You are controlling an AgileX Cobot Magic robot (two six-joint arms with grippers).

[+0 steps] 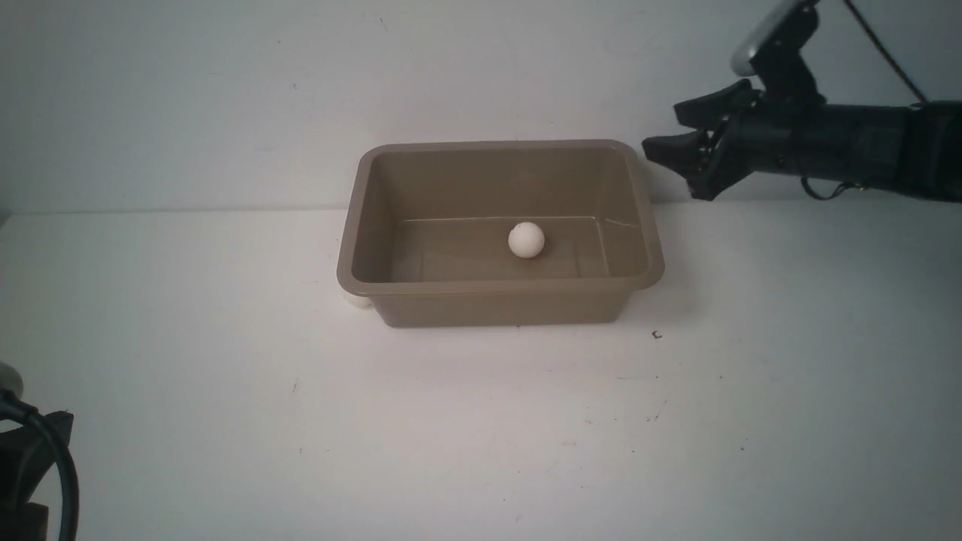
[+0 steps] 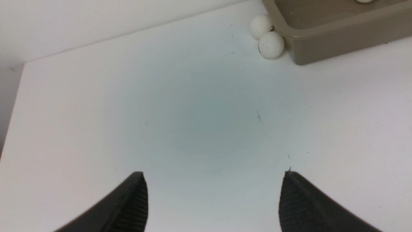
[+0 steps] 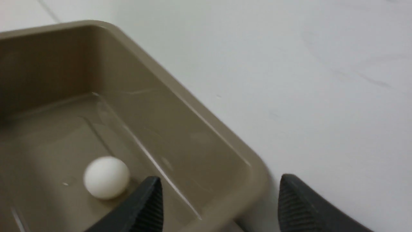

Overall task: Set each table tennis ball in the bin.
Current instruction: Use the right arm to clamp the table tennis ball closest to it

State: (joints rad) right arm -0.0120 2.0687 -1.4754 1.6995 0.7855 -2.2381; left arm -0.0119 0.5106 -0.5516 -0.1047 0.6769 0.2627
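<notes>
The taupe bin [image 1: 347,248] stands at the middle of the white table. One white table tennis ball [image 1: 526,240] lies on its floor, and the right wrist view shows that ball [image 3: 106,177] too. My right gripper [image 1: 665,131] hovers open and empty above the bin's far right corner [image 3: 257,174]. In the left wrist view, two more balls [image 2: 271,45] [image 2: 261,26] rest on the table, touching each other against the bin's outer corner [image 2: 299,53]. From the front only a sliver of one [image 1: 358,299] shows. My left gripper [image 2: 213,173] is open over bare table, well short of them.
A white wall rises right behind the bin. Part of my left arm and its cable [image 1: 34,458] fills the near left corner of the table. A small dark speck [image 1: 657,335] lies on the table near the bin's front right.
</notes>
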